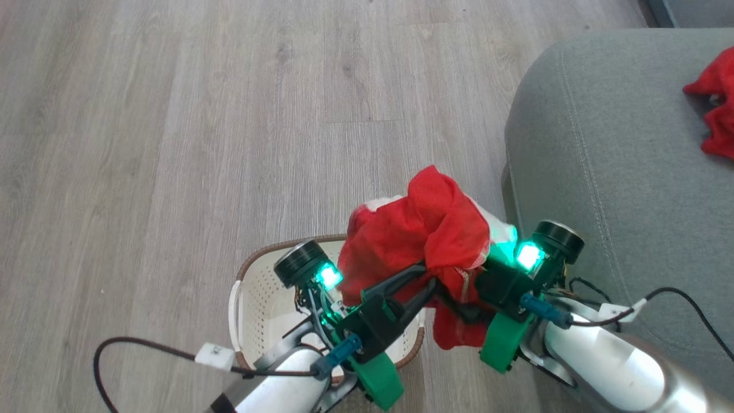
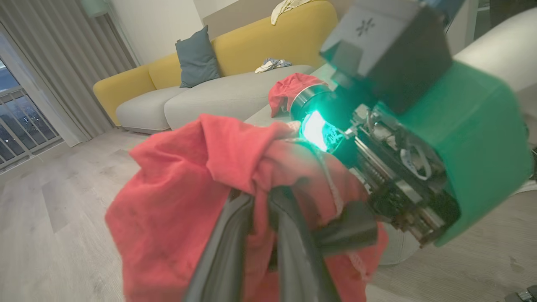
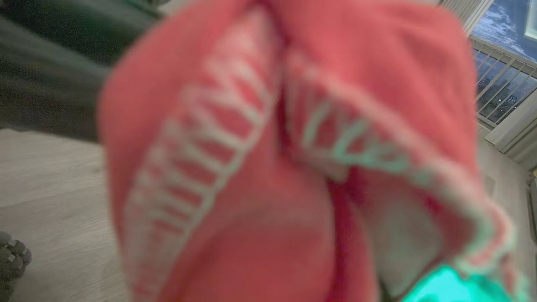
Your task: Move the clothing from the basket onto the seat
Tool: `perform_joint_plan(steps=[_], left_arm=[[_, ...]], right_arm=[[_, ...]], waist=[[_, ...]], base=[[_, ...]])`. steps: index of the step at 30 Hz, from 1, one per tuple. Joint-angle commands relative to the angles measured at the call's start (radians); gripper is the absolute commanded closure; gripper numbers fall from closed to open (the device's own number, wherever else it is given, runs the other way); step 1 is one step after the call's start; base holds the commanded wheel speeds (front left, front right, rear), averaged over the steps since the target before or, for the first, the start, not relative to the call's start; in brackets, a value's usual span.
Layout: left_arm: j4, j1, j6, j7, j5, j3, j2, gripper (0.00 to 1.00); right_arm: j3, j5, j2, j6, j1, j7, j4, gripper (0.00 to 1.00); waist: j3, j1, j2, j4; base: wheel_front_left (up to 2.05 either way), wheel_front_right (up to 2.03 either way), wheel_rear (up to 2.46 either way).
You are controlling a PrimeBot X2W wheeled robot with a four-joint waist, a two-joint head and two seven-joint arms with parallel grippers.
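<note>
A bright red garment of the clothing (image 1: 424, 229) with white trim hangs bunched above the cream basket (image 1: 252, 298) and beside the grey-green seat (image 1: 619, 143). My left gripper (image 1: 427, 275) is shut on it, and in the left wrist view the two fingers (image 2: 235, 235) pinch the cloth (image 2: 188, 188). My right gripper (image 1: 459, 307) reaches into the same bundle from the seat side. One of its dark fingers (image 2: 348, 228) lies in the folds, and blurred red fabric (image 3: 268, 167) hides its jaws. A second red garment (image 1: 714, 109) lies on the seat.
Pale wood floor (image 1: 229, 115) stretches ahead and to the left of the basket. In the left wrist view a yellow sofa (image 2: 260, 42) with a blue-grey cushion (image 2: 197, 56) and loose cloths stands by curtains. Black cables trail from both forearms.
</note>
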Motion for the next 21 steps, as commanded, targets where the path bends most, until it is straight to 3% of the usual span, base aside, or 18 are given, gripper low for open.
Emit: perform_joint_plan(steps=[1, 14, 16, 17, 18, 19, 21], left_arm=[[-0.029, -0.049, -0.004, -0.010, -0.012, 0.035, 0.005, 1.00], [-0.008, -0.029, 0.009, -0.010, -0.034, 0.068, -0.002, 1.00], [-0.008, -0.025, 0.019, -0.010, -0.033, 0.077, -0.004, 0.62], [-0.007, -0.024, 0.023, -0.010, -0.032, 0.080, -0.005, 0.51], [-0.008, -0.024, 0.028, -0.010, -0.032, 0.085, -0.006, 0.29], [-0.010, -0.024, 0.034, -0.010, -0.031, 0.090, -0.008, 0.00], [-0.012, -0.022, 0.038, -0.010, -0.033, 0.098, -0.010, 0.00]], right_arm=[[-0.016, 0.019, 0.008, 0.000, -0.018, 0.001, -0.028, 1.00], [-0.135, 0.007, 0.028, 0.000, 0.039, 0.001, -0.087, 1.00], [-0.153, -0.006, 0.030, 0.000, 0.046, 0.001, -0.093, 1.00], [-0.164, -0.015, 0.031, 0.000, 0.049, 0.001, -0.095, 1.00], [-0.177, -0.023, 0.033, 0.000, 0.053, 0.001, -0.097, 1.00], [-0.189, -0.031, 0.034, 0.000, 0.056, 0.001, -0.100, 1.00], [-0.212, -0.047, 0.037, 0.000, 0.062, 0.001, -0.106, 1.00]], waist=[[0.001, 0.0000, 0.0000, 0.003], [0.006, 0.0000, 0.0000, 0.002], [0.006, 0.0000, 0.0000, 0.000], [0.006, 0.0000, 0.0000, -0.002], [0.006, 0.0000, 0.0000, -0.003], [0.007, 0.0000, 0.0000, -0.003], [0.007, 0.0000, 0.0000, -0.005]], base=[[0.00, 0.00, 0.00], [0.00, 0.00, 0.00], [0.00, 0.00, 0.00], [0.00, 0.00, 0.00], [0.00, 0.00, 0.00], [0.00, 0.00, 0.00], [0.00, 0.00, 0.00]])
